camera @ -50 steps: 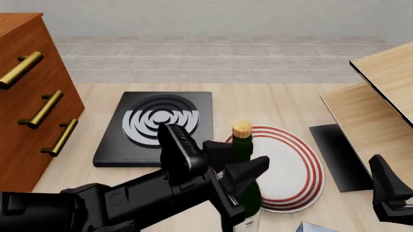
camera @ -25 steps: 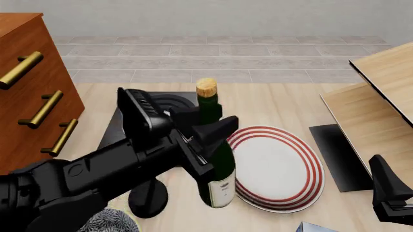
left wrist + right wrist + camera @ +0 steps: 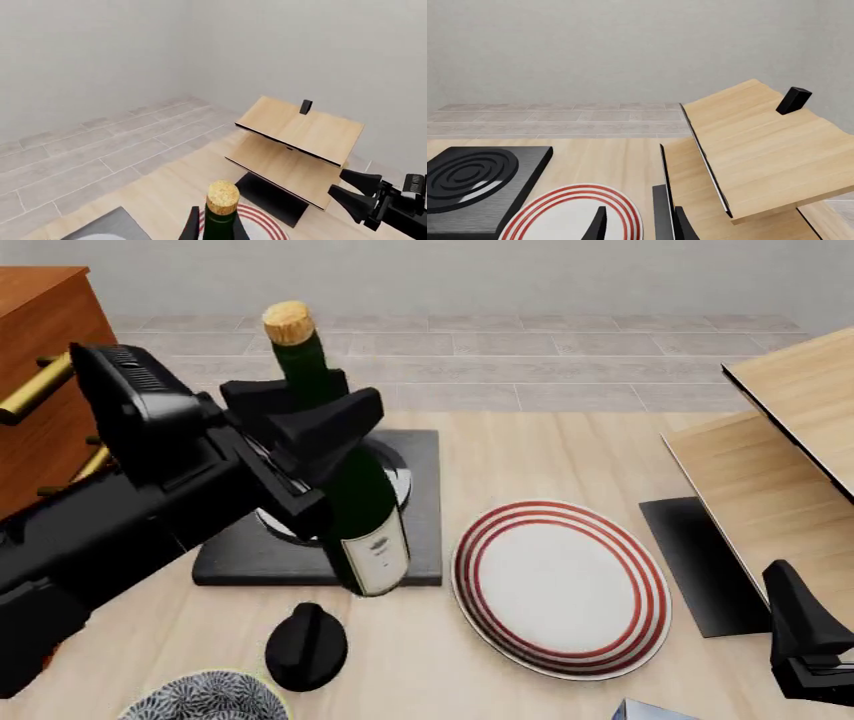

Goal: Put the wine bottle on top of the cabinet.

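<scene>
The wine bottle point(image 3: 360, 508) is dark green with a tan cork and a pale label, and it hangs nearly upright, tilted slightly, over the black ringed slab. My left gripper point(image 3: 310, 406) is shut on its shoulder, just below the neck. In the left wrist view the cork and neck of the bottle point(image 3: 222, 200) rise between the left gripper point(image 3: 215, 233). The reddish-brown cabinet point(image 3: 43, 335) with brass handles stands at the far left, its top partly out of frame. Low at the right edge, my right gripper point(image 3: 805, 638) is open and holds nothing; the right gripper point(image 3: 639, 227) points toward the light-wood boards.
A black slab with grey rings point(image 3: 416, 490) lies under the bottle. A red-rimmed white plate point(image 3: 561, 585) sits to its right. A black knob point(image 3: 307, 644) and a patterned bowl point(image 3: 207, 702) lie near the front. Slanted light-wood boards point(image 3: 781, 450) fill the right.
The left gripper has carried the bottle up and to the left, from over the plate to over the black slab, nearer the cabinet. The right arm has stayed still.
</scene>
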